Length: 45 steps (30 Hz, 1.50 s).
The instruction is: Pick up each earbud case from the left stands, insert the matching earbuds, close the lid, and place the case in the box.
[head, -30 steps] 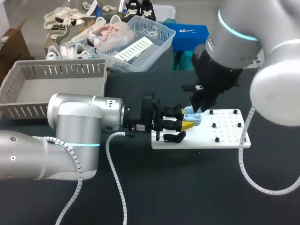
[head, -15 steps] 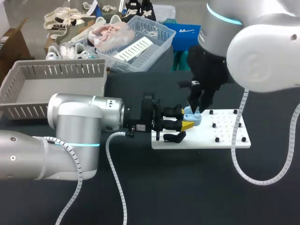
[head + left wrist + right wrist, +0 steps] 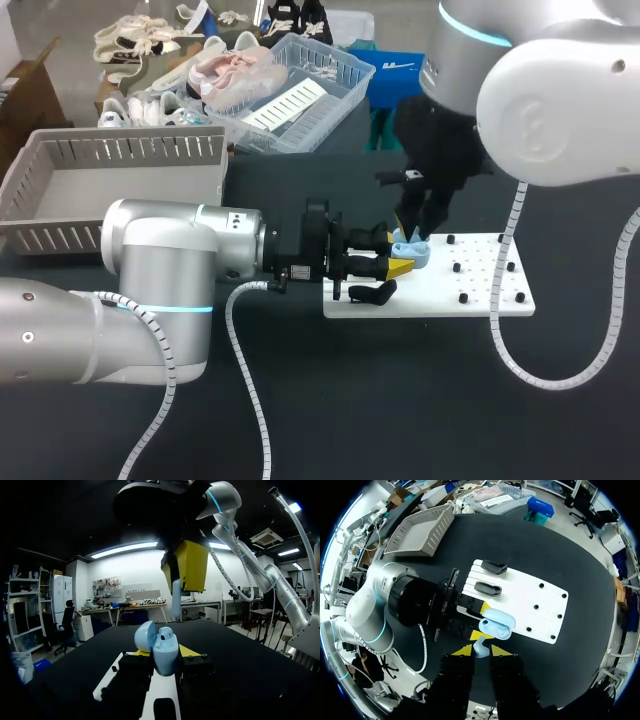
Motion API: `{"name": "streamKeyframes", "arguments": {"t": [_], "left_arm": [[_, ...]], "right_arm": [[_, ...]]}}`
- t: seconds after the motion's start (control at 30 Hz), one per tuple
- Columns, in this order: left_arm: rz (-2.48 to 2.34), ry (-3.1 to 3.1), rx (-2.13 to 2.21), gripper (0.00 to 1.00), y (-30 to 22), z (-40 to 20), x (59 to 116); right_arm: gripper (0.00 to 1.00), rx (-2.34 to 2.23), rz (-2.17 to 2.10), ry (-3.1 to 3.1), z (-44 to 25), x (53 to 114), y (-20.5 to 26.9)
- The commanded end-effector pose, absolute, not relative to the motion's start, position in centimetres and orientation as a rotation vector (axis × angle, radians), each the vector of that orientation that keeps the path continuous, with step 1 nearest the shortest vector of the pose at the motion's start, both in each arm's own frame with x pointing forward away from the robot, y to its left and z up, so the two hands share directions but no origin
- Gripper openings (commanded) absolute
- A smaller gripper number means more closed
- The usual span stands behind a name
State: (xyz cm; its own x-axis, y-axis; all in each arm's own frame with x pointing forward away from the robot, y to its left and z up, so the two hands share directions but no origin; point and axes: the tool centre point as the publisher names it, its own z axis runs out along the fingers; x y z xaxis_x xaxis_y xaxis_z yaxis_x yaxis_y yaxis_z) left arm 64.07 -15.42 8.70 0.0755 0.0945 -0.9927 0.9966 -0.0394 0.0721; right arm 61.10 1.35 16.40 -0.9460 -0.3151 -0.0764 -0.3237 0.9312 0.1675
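Two grippers meet over the left end of a white pegged board point(image 3: 480, 292) on the black table point(image 3: 400, 400). My left gripper point(image 3: 400, 262) comes in level from the left. Its yellow-tipped fingers are clamped on either side of a light-blue plastic earbud case point(image 3: 413, 251) and hold it just above the board's far-left part. The left wrist view shows the case point(image 3: 164, 652) upright between the fingers with its lid swung open, and a rounded blue shape sits in its mouth.

My right gripper point(image 3: 412, 228) hangs straight down from the far right, directly over the case. Its fingers are pinched on a pale-blue earbud point(image 3: 480, 647). In the left wrist view the earbud point(image 3: 176, 599) dangles below the yellow tips, just above the open case and apart from it.

Two black plastic stands point(image 3: 487, 587) lie on the board point(image 3: 535, 597) left of the case point(image 3: 496, 621), one just beside the left gripper's fingers. A grey slotted plastic box point(image 3: 110, 190) sits at the table's far left, well apart from both grippers.
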Motion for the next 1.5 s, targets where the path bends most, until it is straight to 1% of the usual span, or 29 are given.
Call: {"name": "streamKeyframes", "arguments": {"t": [0.03, 1.5], "left_arm": [[-1.133, 1.204, 1.338, 0.00, -15.5, 8.6, 64.1], [-1.133, 1.204, 1.338, 0.00, -15.5, 8.6, 64.1]], "right_arm": [[0.00, -0.508, 0.274, 3.044, 16.1, 61.6, 1.7], [0.00, -0.479, 0.264, 3.028, 13.8, 62.6, 2.2]]}}
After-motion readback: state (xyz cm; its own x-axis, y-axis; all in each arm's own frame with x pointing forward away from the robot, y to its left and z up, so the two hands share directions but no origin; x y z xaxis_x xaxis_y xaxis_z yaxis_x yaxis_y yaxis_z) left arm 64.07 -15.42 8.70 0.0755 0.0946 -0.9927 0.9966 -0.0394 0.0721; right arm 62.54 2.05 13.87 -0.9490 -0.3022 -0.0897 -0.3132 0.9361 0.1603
